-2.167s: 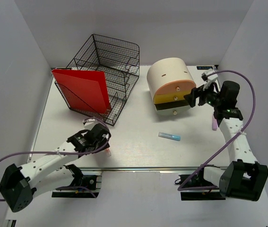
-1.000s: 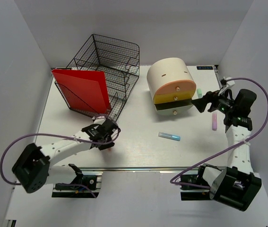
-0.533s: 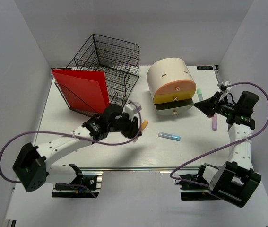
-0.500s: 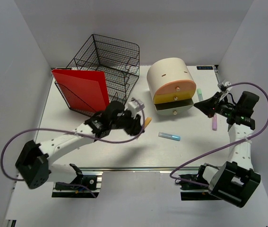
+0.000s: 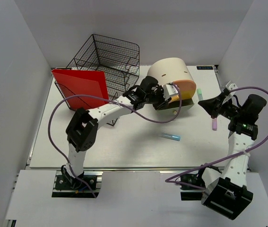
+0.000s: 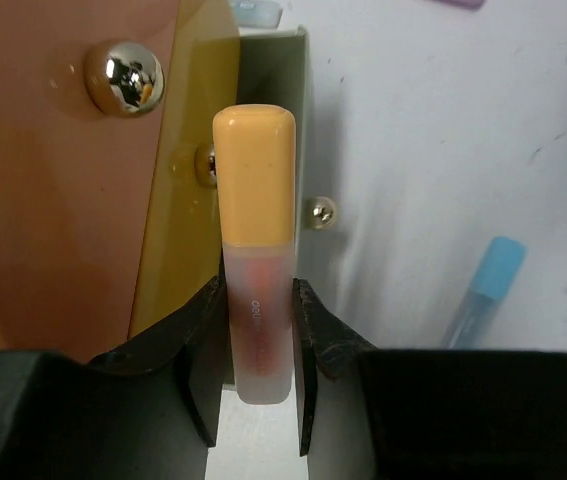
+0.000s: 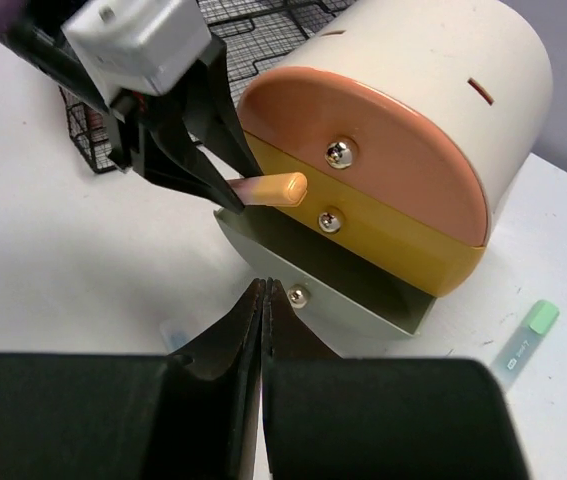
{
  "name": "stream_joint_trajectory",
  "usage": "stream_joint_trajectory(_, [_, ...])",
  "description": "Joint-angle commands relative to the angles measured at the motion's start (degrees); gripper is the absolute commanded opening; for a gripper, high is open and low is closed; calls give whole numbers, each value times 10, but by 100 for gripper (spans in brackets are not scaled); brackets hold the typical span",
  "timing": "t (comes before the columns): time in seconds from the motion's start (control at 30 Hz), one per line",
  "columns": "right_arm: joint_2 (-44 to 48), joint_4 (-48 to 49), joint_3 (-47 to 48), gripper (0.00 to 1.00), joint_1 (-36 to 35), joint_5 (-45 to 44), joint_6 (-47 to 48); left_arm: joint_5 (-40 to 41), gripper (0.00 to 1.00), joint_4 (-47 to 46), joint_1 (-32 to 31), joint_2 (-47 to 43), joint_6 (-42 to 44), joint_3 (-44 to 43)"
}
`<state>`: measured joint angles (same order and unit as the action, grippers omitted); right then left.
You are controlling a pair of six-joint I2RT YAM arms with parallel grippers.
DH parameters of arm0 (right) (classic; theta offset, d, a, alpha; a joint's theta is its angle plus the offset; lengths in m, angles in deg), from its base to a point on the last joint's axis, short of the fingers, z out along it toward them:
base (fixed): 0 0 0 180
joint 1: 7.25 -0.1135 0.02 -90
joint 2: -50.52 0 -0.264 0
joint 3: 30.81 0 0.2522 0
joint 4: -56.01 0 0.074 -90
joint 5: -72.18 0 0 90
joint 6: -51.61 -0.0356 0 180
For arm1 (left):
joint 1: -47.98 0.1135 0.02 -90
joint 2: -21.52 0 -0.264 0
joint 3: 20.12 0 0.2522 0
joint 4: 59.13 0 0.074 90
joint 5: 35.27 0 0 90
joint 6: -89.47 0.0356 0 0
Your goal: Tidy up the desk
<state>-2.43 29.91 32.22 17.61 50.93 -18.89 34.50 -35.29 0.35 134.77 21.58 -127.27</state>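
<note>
- The top view takes in the whole white table (image 5: pixel 124 151). It carries a wire mesh tray (image 5: pixel 110 54) with a red folder (image 5: pixel 82 89), a round beige drawer unit (image 5: pixel 170 72), a blue tube (image 5: pixel 170 136) and a pink tube (image 5: pixel 214 123).
- The left wrist view shows the left fingers (image 6: pixel 208 350) clamped on the clear barrel of a yellow-capped tube (image 6: pixel 255 250).
- The right wrist view gives the side-on angle. The tube's cap is level with the yellow drawer front, above the pulled-out grey bottom drawer (image 7: pixel 363 300). The right fingers (image 7: pixel 255 312) are pressed together on nothing.
- A second ago the left arm was at the table's front-left; it has swung to the drawer unit with the tube. The right fingers, then spread, have closed.
</note>
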Motion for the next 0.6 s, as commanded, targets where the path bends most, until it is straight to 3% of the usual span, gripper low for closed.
stream_joint_trajectory(0.0, [-1,16,-4,0,10,-3,-2,24,0,-1,-2,5,65,-33])
stream_joint_trajectory(0.23, [-2,20,-8,0,24,9,-7,38,0,-74,-2,18,121,-1])
stream_joint_trajectory(0.57, [-5,19,-9,0,36,22,-6,55,0,-85,-7,43,126,5])
